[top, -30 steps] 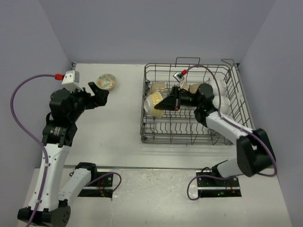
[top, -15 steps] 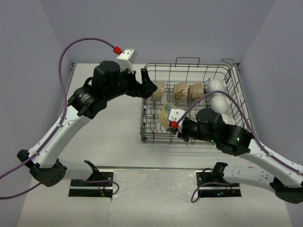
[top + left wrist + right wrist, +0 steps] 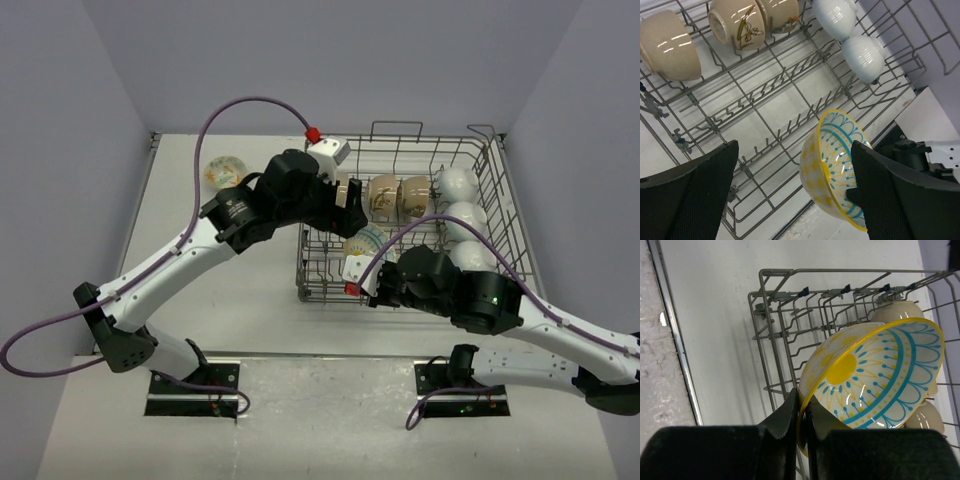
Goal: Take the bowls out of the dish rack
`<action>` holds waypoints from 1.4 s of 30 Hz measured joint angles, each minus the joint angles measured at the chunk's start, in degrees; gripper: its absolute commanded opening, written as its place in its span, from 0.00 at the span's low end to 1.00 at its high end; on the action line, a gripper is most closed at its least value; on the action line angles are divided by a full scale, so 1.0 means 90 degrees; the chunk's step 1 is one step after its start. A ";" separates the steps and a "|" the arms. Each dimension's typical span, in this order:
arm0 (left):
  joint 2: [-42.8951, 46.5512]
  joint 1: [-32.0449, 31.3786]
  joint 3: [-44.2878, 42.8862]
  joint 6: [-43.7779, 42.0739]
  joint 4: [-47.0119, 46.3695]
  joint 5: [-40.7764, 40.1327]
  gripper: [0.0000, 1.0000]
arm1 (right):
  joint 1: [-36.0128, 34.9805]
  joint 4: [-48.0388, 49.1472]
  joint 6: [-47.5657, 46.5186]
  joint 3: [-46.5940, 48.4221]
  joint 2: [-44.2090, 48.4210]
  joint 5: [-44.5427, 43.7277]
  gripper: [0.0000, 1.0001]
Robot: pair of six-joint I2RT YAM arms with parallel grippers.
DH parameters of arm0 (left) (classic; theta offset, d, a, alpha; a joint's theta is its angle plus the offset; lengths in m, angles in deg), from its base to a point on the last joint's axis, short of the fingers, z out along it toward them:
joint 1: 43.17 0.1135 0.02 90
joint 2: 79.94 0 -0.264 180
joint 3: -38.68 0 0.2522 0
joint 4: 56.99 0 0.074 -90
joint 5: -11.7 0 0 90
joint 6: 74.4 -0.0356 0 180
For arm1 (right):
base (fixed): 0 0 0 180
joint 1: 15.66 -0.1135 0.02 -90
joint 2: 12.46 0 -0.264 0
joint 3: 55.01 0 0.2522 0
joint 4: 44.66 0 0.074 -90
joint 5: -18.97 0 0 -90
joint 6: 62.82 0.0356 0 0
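Plainly, the left gripper (image 3: 795, 150) has its jaws spread wide and holds nothing. It hangs above the far left part of the dish rack (image 3: 450, 139), just over the bowls standing there. The right gripper (image 3: 800, 407) has its jaws pinched together on the rim of a patterned bowl (image 3: 875, 375), yellow with blue arcs. That bowl is tipped on edge over the near left corner of the rack.

Three bowls stand on their sides in a row along the far side of the rack: a plain beige bowl (image 3: 667, 45), a leaf-marked beige bowl (image 3: 735, 22) and a third beige bowl (image 3: 782, 11). Toward the right end sit two more, a far white bowl (image 3: 837, 17) and a near white bowl (image 3: 865, 57). A pale round shape beside the right arm may be a third white one, though the arm hides most of it.

A second patterned bowl (image 3: 222, 172) rests upright on the tabletop (image 3: 230, 270) near its far left corner, well apart from the rack.
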 measured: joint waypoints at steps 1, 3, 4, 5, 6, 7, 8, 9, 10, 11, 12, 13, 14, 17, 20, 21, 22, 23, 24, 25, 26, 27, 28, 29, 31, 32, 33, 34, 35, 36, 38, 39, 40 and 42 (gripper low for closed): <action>-0.0078 -0.0036 0.0007 -0.0010 0.0032 -0.0002 0.90 | -0.0032 0.0029 -0.0015 0.0000 0.0032 -0.0078 0.00; -0.0192 -0.0107 0.0036 -0.0029 0.0100 -0.0005 0.81 | -0.0066 0.0083 -0.0041 0.0000 0.0051 -0.0197 0.00; -0.0226 -0.0131 0.0056 -0.0046 0.0121 -0.0007 0.78 | -0.0070 0.0100 -0.0051 0.0000 0.0044 -0.0277 0.00; -0.0255 -0.0165 0.0070 -0.0068 0.0146 -0.0019 0.72 | -0.0075 0.0107 -0.0056 0.0000 0.0029 -0.0342 0.00; -0.0284 -0.0204 0.0080 -0.0092 0.0177 -0.0053 0.59 | -0.0080 0.0114 -0.0061 0.0000 0.0017 -0.0427 0.00; -0.0308 -0.0238 0.0083 -0.0090 0.0209 -0.0100 0.53 | -0.0080 0.0114 -0.0070 0.0000 -0.0002 -0.0510 0.00; -0.0335 -0.0270 0.0083 -0.0102 0.0211 -0.0151 0.45 | -0.0080 0.0117 -0.0085 0.0000 -0.0027 -0.0559 0.00; -0.0357 -0.0304 0.0083 -0.0119 0.0209 -0.0216 0.32 | -0.0095 0.0117 -0.0102 0.0002 -0.0061 -0.0607 0.00; -0.0376 -0.0342 0.0083 -0.0104 0.0211 -0.0267 0.31 | -0.0109 0.0124 -0.0112 0.0002 -0.0090 -0.0646 0.00; -0.0396 -0.0386 0.0083 -0.0136 0.0219 -0.0333 0.31 | -0.0126 0.0117 -0.0102 0.0002 -0.0129 -0.0668 0.00; -0.0415 -0.0415 0.0083 -0.0148 0.0236 -0.0413 0.33 | -0.0143 0.0109 -0.0095 0.0002 -0.0163 -0.0724 0.00; -0.0442 -0.0435 0.0078 -0.0148 0.0253 -0.0503 0.34 | -0.0158 0.0109 -0.0095 0.0002 -0.0197 -0.0775 0.00; -0.0478 -0.0442 0.0053 -0.0148 0.0287 -0.0595 0.36 | -0.0165 0.0107 -0.0092 0.0002 -0.0233 -0.0831 0.00; -0.0668 -0.0483 -0.0092 -0.0168 0.0440 -0.0879 0.41 | -0.0194 0.0051 -0.0049 0.0012 -0.0342 -0.1054 0.00; -0.0916 -0.0566 -0.0257 -0.0170 0.0588 -0.1173 0.40 | -0.0206 -0.0061 0.0002 0.0041 -0.0459 -0.1270 0.00; -0.0984 -0.0595 -0.0289 -0.0170 0.0627 -0.1270 0.38 | -0.0206 -0.0083 0.0012 0.0041 -0.0481 -0.1304 0.00; -0.1030 -0.0627 -0.0304 -0.0170 0.0653 -0.1343 0.31 | -0.0214 -0.0107 0.0022 0.0041 -0.0493 -0.1336 0.00; -0.1071 -0.0668 -0.0311 -0.0165 0.0682 -0.1413 0.30 | -0.0226 -0.0109 0.0022 0.0041 -0.0495 -0.1358 0.00; -0.1095 -0.0695 -0.0328 -0.0175 0.0707 -0.1430 0.30 | -0.0248 -0.0090 0.0027 0.0046 -0.0493 -0.1375 0.00; -0.1117 -0.0719 -0.0347 -0.0182 0.0719 -0.1457 0.30 | -0.0267 -0.0080 0.0029 0.0051 -0.0493 -0.1392 0.00; -0.1127 -0.0729 -0.0369 -0.0185 0.0741 -0.1474 0.30 | -0.0287 -0.0080 0.0027 0.0051 -0.0493 -0.1421 0.00; -0.1139 -0.0733 -0.0403 -0.0192 0.0767 -0.1481 0.30 | -0.0311 -0.0073 0.0027 0.0051 -0.0493 -0.1457 0.00; -0.1154 -0.0736 -0.0435 -0.0197 0.0787 -0.1479 0.29 | -0.0330 -0.0066 0.0027 0.0051 -0.0495 -0.1498 0.00; -0.1168 -0.0736 -0.0464 -0.0219 0.0801 -0.1474 0.15 | -0.0359 -0.0051 0.0024 0.0051 -0.0495 -0.1554 0.00; -0.1214 -0.0746 -0.0529 -0.0231 0.0799 -0.1409 0.00 | -0.0408 0.0036 0.0005 0.0051 -0.0510 -0.1649 0.00; -0.1239 -0.0763 -0.0566 -0.0255 0.0799 -0.1406 0.00 | -0.0425 0.0063 0.0024 0.0051 -0.0522 -0.1676 0.00; -0.1248 -0.0765 -0.0588 -0.0250 0.0782 -0.1404 0.00 | -0.0442 0.0063 0.0032 0.0049 -0.0527 -0.1734 0.00; -0.1248 -0.0765 -0.0595 -0.0240 0.0763 -0.1416 0.00 | -0.0442 0.0078 0.0032 0.0049 -0.0529 -0.1785 0.00; -0.1248 -0.0765 -0.0619 -0.0233 0.0758 -0.1426 0.00 | -0.0444 0.0107 0.0029 0.0049 -0.0529 -0.1829 0.00; -0.1246 -0.0765 -0.0639 -0.0228 0.0753 -0.1445 0.00 | -0.0452 0.0129 0.0027 0.0049 -0.0527 -0.1880 0.00; -0.1224 -0.0765 -0.0648 -0.0206 0.0695 -0.1562 0.00 | -0.0461 0.0257 0.0019 0.0015 -0.0527 -0.2064 0.07; -0.1192 -0.0765 -0.0646 -0.0187 0.0663 -0.1639 0.00 | -0.0469 0.0347 0.0005 -0.0015 -0.0522 -0.2147 0.39; -0.1163 -0.0765 -0.0646 -0.0165 0.0648 -0.1729 0.00 | -0.0471 0.0486 0.0022 -0.0061 -0.0515 -0.2271 0.55; -0.1059 -0.0758 -0.0617 -0.0158 0.0787 -0.2135 0.00 | -0.0483 0.0940 -0.0085 -0.0211 -0.0389 -0.2752 0.70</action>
